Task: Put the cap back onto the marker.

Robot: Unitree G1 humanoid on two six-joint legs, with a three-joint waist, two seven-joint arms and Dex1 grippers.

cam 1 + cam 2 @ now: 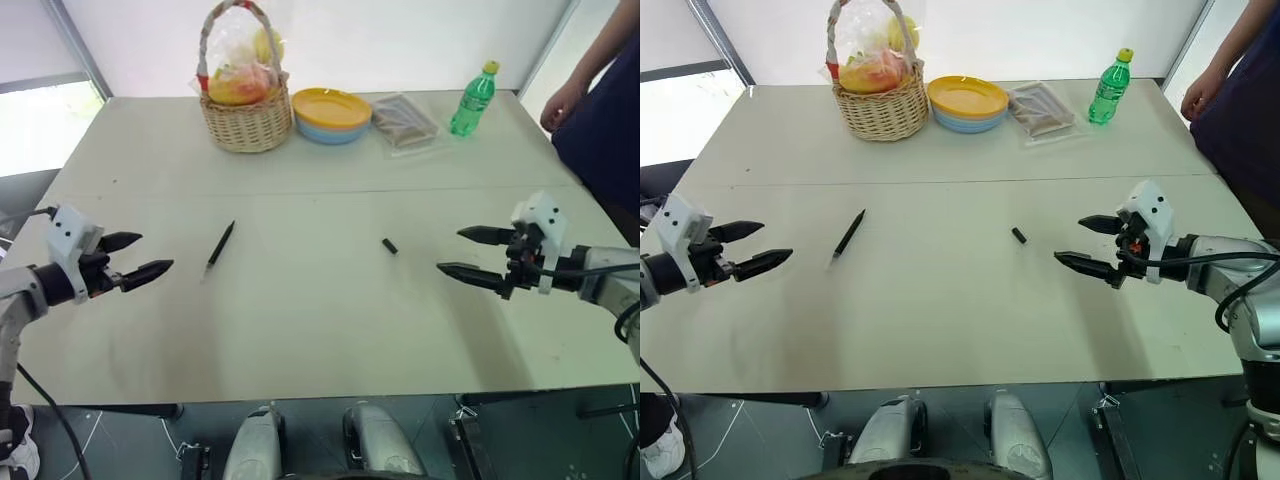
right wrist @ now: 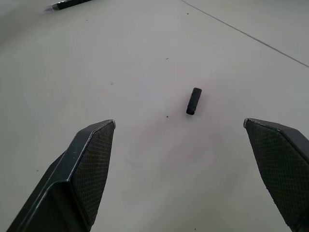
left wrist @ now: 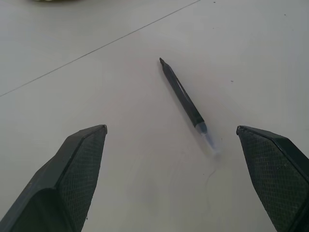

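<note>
A wide pale desk (image 1: 330,330) spreads beneath the robot's two arms, a seam line crossing it from side to side. At its far right edge stands a person (image 1: 605,110) in dark clothing, one hand hanging near the desk corner. Along the far side sit a wicker basket (image 1: 246,118) of wrapped fruit, a stack of plates (image 1: 331,115) with a yellow one on top, a clear packet (image 1: 404,122) of something brown, and a green bottle (image 1: 472,100) with a yellow top. The left end effector (image 1: 140,256) hangs above the desk's left side, its two black fingers spread wide with nothing between them; the right end effector (image 1: 468,252) does likewise on the right, also open and empty. The marker (image 1: 219,247) lies flat on the desk just ahead of the left end effector, uncapped. The cap (image 1: 389,246) lies well apart from it, near the middle of the desk, closer to the right end effector.
</note>
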